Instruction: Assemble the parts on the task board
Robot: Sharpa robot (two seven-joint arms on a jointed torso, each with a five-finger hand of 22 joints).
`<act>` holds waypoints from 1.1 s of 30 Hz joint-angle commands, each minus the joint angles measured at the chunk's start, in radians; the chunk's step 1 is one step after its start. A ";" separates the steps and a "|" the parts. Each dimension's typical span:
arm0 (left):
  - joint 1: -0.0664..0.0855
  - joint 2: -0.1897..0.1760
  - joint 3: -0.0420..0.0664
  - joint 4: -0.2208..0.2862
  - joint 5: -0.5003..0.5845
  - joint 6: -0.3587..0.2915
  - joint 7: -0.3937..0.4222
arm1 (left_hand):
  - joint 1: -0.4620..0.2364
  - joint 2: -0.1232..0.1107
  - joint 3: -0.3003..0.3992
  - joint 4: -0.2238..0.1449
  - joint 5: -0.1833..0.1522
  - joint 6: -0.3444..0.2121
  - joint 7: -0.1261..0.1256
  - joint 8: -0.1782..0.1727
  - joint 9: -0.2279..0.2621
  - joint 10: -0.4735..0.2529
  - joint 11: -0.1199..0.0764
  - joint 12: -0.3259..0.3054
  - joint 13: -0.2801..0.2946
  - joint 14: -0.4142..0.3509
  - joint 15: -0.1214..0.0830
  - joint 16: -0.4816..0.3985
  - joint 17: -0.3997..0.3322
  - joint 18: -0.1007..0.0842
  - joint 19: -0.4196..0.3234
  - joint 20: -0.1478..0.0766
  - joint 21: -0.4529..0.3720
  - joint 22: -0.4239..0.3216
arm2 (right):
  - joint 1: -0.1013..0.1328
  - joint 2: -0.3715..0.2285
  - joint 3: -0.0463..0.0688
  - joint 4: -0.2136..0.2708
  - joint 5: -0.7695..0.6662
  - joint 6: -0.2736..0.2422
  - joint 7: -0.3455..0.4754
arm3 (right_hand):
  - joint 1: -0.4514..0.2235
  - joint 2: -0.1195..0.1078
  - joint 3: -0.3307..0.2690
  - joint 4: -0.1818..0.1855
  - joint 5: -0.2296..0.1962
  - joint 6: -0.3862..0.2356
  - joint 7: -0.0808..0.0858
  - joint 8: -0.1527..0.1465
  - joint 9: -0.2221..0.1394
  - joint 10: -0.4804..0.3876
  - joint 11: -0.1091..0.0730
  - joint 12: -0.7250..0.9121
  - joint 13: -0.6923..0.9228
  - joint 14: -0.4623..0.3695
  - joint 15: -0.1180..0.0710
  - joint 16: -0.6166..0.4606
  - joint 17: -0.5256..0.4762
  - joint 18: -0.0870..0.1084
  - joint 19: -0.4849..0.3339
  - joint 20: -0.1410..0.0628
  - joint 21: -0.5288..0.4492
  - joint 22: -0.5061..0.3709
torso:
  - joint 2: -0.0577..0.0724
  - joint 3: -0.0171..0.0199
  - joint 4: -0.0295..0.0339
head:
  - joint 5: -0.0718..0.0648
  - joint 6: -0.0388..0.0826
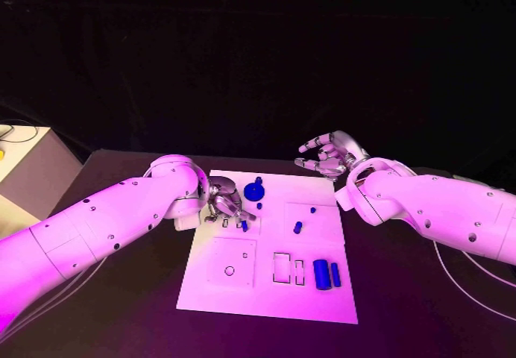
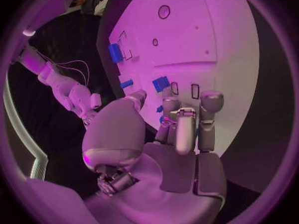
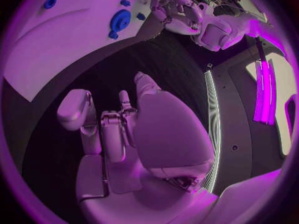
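Plainly, no writing reads anywhere on the task board [image 1: 269, 287], which lies mid-bench. Left hand [image 1: 224, 205] hovers above a small blue part [image 1: 244, 224] on the board's left side. Right hand [image 1: 329, 155] hovers off its far right corner, fingers [image 1: 313, 142] spread, holding nothing.

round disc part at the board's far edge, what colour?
Blue. The round disc part shows best in the right wrist view, against the white task board.

A dark table [image 1: 129, 298] fills the lower frame under purple light. Behind it, across the top, everything is black like a dark curtain [image 1: 258, 74]. At the left edge stands a pale cabinet [image 1: 27, 175] with a cable [image 1: 13, 134] lying on top.
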 commanded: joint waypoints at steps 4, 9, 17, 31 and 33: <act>0.000 0.006 0.000 -0.001 0.006 0.019 0.000 | -0.012 -0.003 -0.010 -0.001 -0.007 -0.005 -0.006 0.006 0.004 0.003 -0.008 0.007 0.003 0.030 -0.007 0.007 0.086 -0.012 0.000 -0.005 0.009 0.004 | -0.001 0.001 0.000 0.001 -0.003 0.016 0.004 | -0.001 -0.005 0.010 0.001 0.004 -0.007 0.001 -0.005 -0.002 -0.007 0.003 -0.005 0.117 0.087 0.008 -0.005 0.200 0.016 -0.009 0.000 -0.009 -0.001 | 0.000 -0.0008 0.0014 | 0.000 -0.004; 0.000 0.009 -0.001 -0.005 0.006 0.024 0.000 | -0.011 -0.003 -0.010 -0.001 -0.007 -0.006 -0.006 0.007 0.005 0.004 -0.009 0.007 0.004 0.030 -0.007 0.007 0.086 -0.012 0.000 -0.005 0.009 0.004 | -0.002 0.001 0.000 0.000 -0.003 0.016 0.004 | -0.001 -0.005 0.010 0.001 0.004 -0.007 0.001 -0.005 -0.002 -0.007 0.003 -0.005 0.117 0.087 0.008 -0.005 0.200 0.016 -0.009 0.000 -0.009 -0.001 | 0.000 -0.0009 0.0009 | -0.002 -0.006; -0.001 0.012 -0.004 -0.008 0.006 0.030 0.000 | -0.005 0.000 -0.012 -0.002 -0.006 -0.006 -0.007 0.010 0.010 0.005 -0.009 0.009 0.006 0.031 -0.007 0.008 0.088 -0.013 0.001 -0.005 0.011 0.007 | -0.004 0.002 0.000 0.000 -0.003 0.018 0.004 | -0.001 -0.005 0.010 0.001 0.004 -0.007 0.001 -0.005 -0.002 -0.007 0.003 -0.005 0.117 0.087 0.008 -0.005 0.200 0.016 -0.009 0.000 -0.009 -0.001 | 0.001 -0.0003 0.0003 | -0.003 -0.008; -0.001 0.011 -0.004 -0.005 0.006 0.031 0.002 | 0.034 -0.002 -0.018 -0.004 -0.005 -0.015 -0.008 0.015 0.029 0.000 -0.011 0.008 0.003 0.029 -0.009 0.006 0.085 -0.013 -0.001 -0.007 0.013 0.009 | -0.006 0.003 0.000 -0.001 -0.003 0.022 0.002 | -0.001 -0.005 0.010 0.001 0.004 -0.007 0.001 -0.005 -0.002 -0.007 0.003 -0.005 0.117 0.087 0.008 -0.005 0.200 0.016 -0.009 0.000 -0.009 -0.001 | 0.001 0.0003 0.0012 | -0.003 -0.013; -0.001 0.010 -0.004 -0.005 0.006 0.032 0.002 | 0.051 -0.002 -0.019 -0.004 -0.005 -0.018 -0.008 0.016 0.035 -0.001 -0.011 0.008 0.003 0.029 -0.009 0.006 0.084 -0.013 -0.003 -0.007 0.013 0.009 | -0.006 0.003 0.000 -0.001 -0.003 0.022 0.002 | -0.001 -0.005 0.010 0.001 0.004 -0.007 0.001 -0.005 -0.002 -0.007 0.003 -0.005 0.117 0.087 0.008 -0.005 0.200 0.016 -0.009 0.000 -0.009 -0.001 | 0.001 0.0008 0.0009 | -0.003 -0.014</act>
